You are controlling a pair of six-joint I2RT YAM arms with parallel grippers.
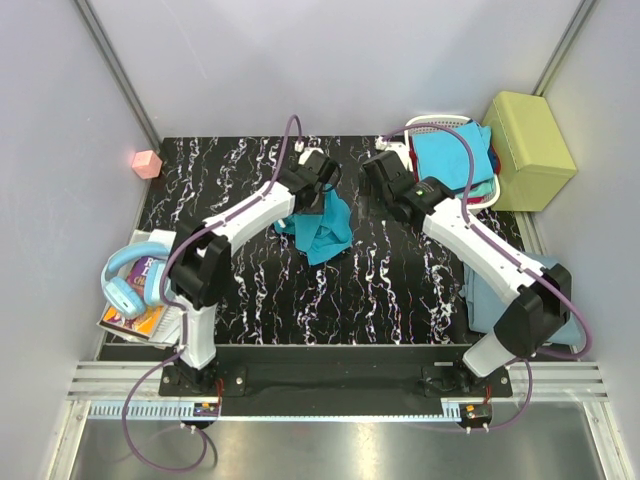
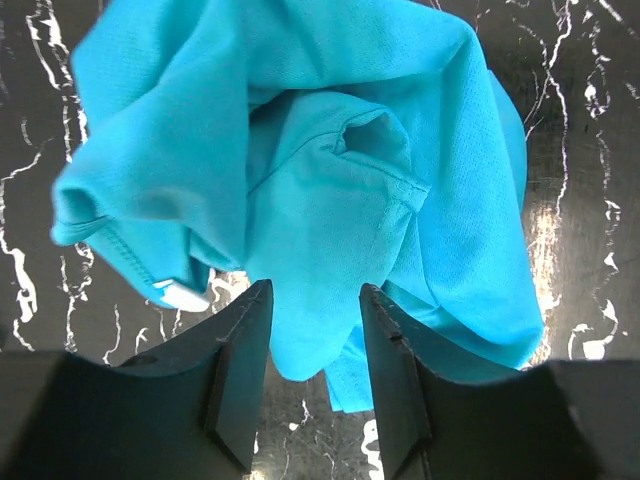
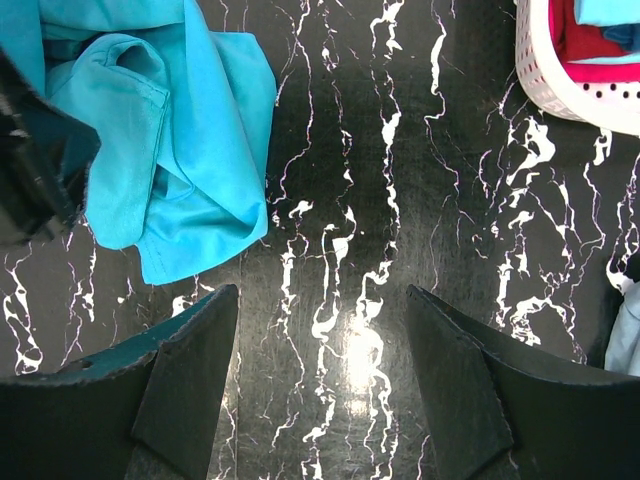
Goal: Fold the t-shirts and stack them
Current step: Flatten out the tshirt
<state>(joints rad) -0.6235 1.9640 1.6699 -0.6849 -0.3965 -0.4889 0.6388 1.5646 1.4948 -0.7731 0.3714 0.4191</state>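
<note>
Left hand (image 2: 314, 305) closest up, jaws apart, nothing pinched, hovering right over teal t-shirt (image 2: 300, 150). Right hand (image 3: 322, 295) wide apart, empty, above bare black marbled surface (image 1: 400, 290). Teal shirt lies crumpled in a heap at back-middle of surface, unfolded. Grey-blue t-shirt (image 1: 481, 305) sits at right edge; more t-shirts (image 1: 450, 160) piled in white basket (image 3: 560, 95). Step, likely: spreading teal shirt flat. Next needs both hands pinching opposite edges and pulling it out smooth. White tag (image 2: 183, 293) on shirt, no readable text.
</note>
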